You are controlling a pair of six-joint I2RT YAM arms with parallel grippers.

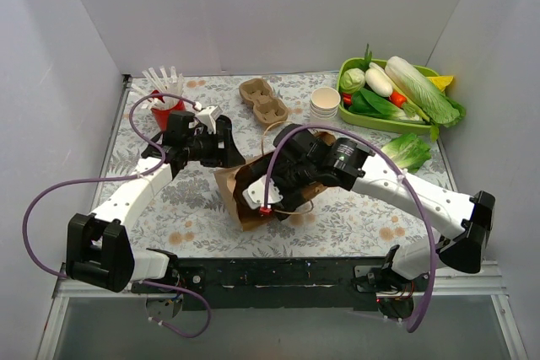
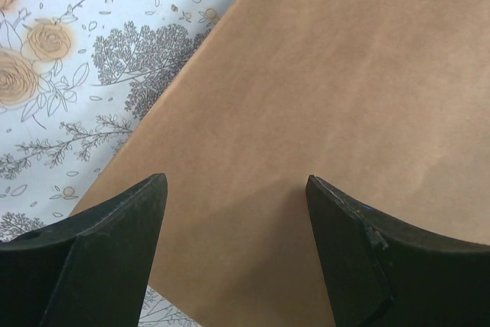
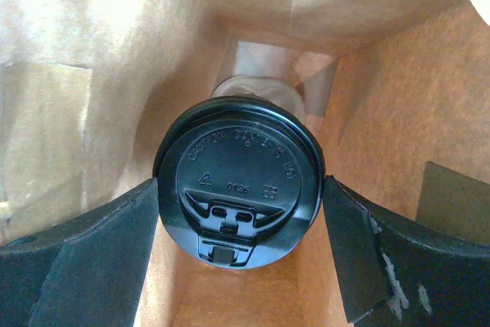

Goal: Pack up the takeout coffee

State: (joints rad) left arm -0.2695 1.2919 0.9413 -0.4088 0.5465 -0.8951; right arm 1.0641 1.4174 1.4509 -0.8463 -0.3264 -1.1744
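Cup point(image 3: 239, 189) deep inside the bag point(image 3: 76, 74), black top facing the opening, clasped at the rim by the right gripper point(image 3: 241, 181), one finger on either side. Probably held that way to carry it level to the bag's bottom without a spill. Bag standing upright near the middle of the worktop point(image 1: 354, 217), mouth facing up for easy reach. Left gripper point(image 2: 236, 181) spread wide, grasping nothing, poised over the bag's outer wall, likely to pin the paper against sliding. Carrier point(image 1: 263, 100) near the far edge, well apart from the bag, both pockets apparently empty.
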